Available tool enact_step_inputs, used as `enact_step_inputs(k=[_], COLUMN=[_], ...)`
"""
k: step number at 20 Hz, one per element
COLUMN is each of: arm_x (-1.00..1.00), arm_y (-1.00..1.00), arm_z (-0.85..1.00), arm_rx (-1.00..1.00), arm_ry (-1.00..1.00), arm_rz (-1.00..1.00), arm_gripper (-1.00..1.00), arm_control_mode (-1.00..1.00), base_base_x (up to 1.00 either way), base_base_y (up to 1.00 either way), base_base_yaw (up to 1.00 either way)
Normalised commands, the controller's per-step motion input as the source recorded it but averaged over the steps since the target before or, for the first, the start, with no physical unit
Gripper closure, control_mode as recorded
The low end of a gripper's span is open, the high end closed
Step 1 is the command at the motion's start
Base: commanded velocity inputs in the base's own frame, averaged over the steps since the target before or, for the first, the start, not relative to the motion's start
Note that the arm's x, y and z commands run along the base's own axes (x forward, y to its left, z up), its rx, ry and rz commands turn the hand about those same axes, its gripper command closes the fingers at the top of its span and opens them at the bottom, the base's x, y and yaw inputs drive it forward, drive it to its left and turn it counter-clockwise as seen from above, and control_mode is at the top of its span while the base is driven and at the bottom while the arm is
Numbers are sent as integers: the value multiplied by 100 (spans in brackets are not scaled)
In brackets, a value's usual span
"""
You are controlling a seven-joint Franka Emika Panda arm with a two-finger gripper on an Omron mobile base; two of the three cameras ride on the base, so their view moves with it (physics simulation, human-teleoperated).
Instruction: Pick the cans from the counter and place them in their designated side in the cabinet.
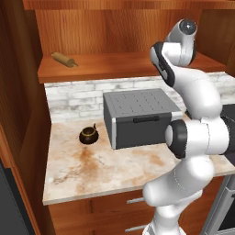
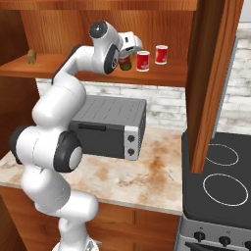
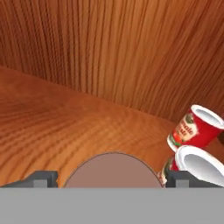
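Observation:
My gripper (image 2: 126,58) is up at the cabinet (image 2: 166,74) shelf, over a dark brownish-red can with a green label (image 2: 125,63) that stands on the plank. In the hand view that can's round top (image 3: 111,170) lies between my fingertips (image 3: 41,178), with a thin gap on each side, so the jaws look open. Two bright red cans with white bands (image 2: 142,61) (image 2: 161,54) stand just to its right; the hand view has them at the right edge (image 3: 192,127) (image 3: 199,164). The beige counter (image 1: 92,170) lies below.
A grey toaster oven (image 1: 140,117) sits on the counter under the shelf, with a squat dark pot (image 1: 88,134) to its left. A rolling pin (image 1: 64,59) lies at the shelf's left end. The cabinet's side panel (image 2: 211,83) and a black stovetop (image 2: 220,181) are to the right.

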Motion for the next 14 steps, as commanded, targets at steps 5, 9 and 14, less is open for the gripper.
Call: enact_step_inputs(k=[5, 9, 14], arm_x=[34, -2, -2], arm_y=[-3, -17, -18], arm_z=[-5, -5, -14], arm_rx=[0, 0, 0], arm_ry=[-2, -9, -13], arm_rz=[2, 6, 8], arm_gripper=[-100, -100, -100], arm_control_mode=[-100, -100, -100], base_base_x=[0, 0, 0], base_base_y=[0, 0, 0], base_base_yaw=[0, 0, 0])
